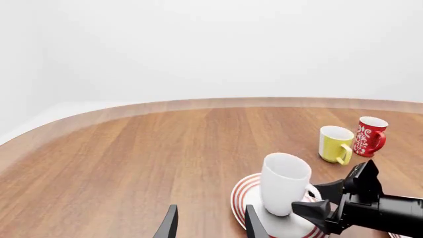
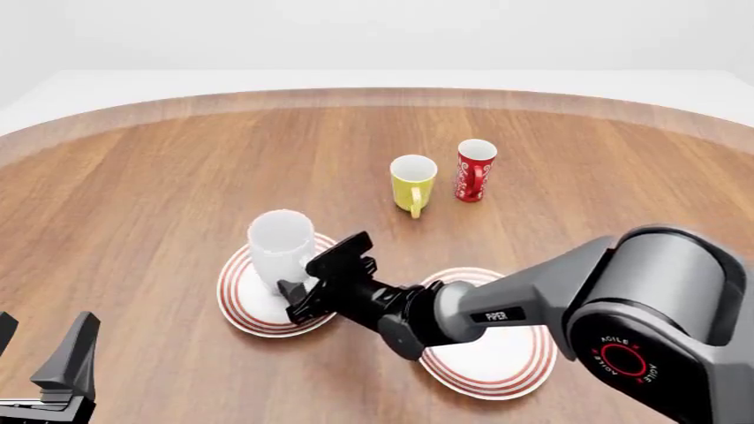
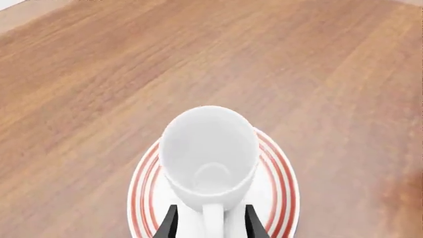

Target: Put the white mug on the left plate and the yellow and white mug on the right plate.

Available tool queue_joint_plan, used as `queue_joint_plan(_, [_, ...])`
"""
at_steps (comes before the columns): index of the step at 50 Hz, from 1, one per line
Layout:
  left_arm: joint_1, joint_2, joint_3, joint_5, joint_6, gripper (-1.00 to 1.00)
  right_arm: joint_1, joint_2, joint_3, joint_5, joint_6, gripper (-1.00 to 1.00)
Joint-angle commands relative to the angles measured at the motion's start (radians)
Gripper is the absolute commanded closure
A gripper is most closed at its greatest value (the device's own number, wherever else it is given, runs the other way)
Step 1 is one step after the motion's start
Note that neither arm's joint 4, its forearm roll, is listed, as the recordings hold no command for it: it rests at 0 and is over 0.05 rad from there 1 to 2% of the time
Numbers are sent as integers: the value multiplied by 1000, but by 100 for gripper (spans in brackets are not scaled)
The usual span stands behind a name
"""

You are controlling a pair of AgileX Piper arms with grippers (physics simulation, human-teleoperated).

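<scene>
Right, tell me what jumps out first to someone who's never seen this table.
The right gripper reaches across to the white mug, which stands upright on the left plate, its open fingers either side of the handle. The right plate is bare under that arm. Farther back, the yellow mug and a red cup stand together on the wood, while the left gripper waits open at the near left edge.

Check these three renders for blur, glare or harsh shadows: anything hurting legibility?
Front view: sharp, flat lighting, only soft shadows; the white mug fades against the left plate. Left wrist view: crisp, no glare. Right wrist view: sharp, right gripper fingers cropped at the edge.
</scene>
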Motion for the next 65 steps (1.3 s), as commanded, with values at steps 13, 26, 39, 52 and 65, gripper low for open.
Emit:
queue_joint_plan(13, [0, 0, 0, 0, 0, -100, -1, -43, 20, 3, -2, -100])
queue_joint_plan(26, [0, 0, 0, 0, 0, -100, -5, -117, 59, 6, -15, -100])
queue_joint_plan(39, [0, 0, 0, 0, 0, -100, -19, -291, 136, 22, -35, -100])
queue_joint_plan(52, [0, 0, 0, 0, 0, -100, -78, -445, 195, 33, -46, -100])
queue_joint_plan(65, [0, 0, 0, 0, 0, -100, -145, -520, 215, 34, -51, -100])
